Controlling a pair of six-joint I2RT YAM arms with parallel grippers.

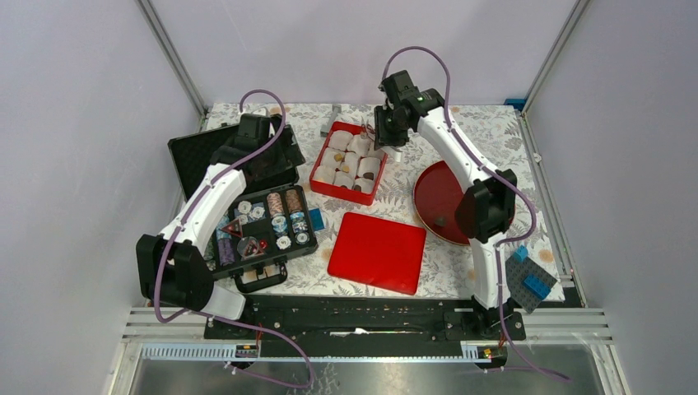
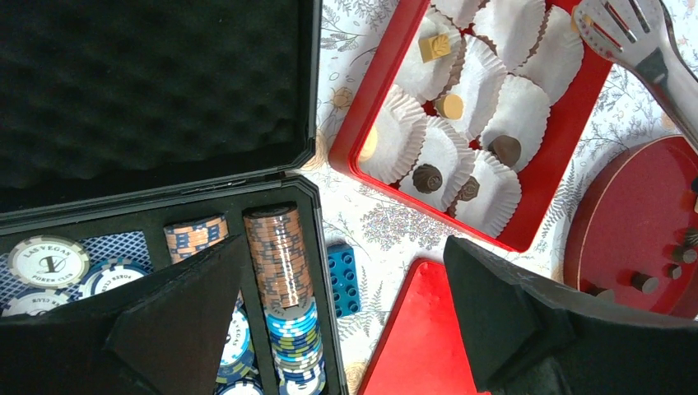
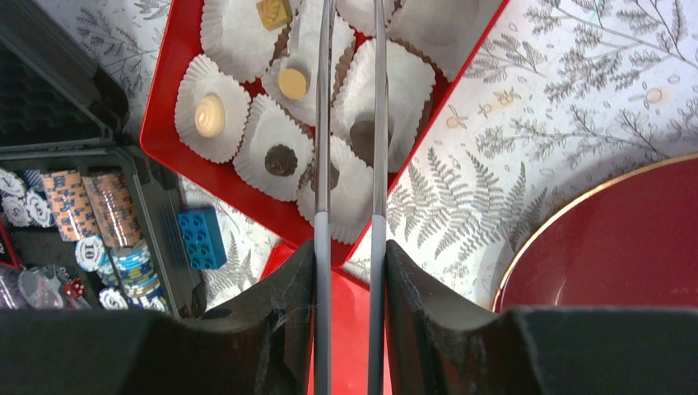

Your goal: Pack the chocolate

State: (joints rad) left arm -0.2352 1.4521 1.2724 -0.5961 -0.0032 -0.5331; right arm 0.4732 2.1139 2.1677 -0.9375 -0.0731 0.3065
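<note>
My right gripper [image 3: 350, 263] is clamped on slim metal tongs [image 3: 323, 123], their arms hanging over the red rectangular tray [image 3: 165, 90] of white pleated paper cups [image 3: 411, 82]. Chocolate [image 3: 281, 160] sits in several cups, and more lies on the dark red round plate [image 2: 634, 214]. My left gripper [image 2: 344, 271] gapes wide above the black foam-lined chip case [image 2: 148, 82], with a blue toy brick [image 3: 200, 237] beside it.

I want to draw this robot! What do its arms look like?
The left arm and right arm have white shells with chunky black joints. A purple cable loops along each. The left tool and right tool each have two black wedge-shaped fingers.
</note>
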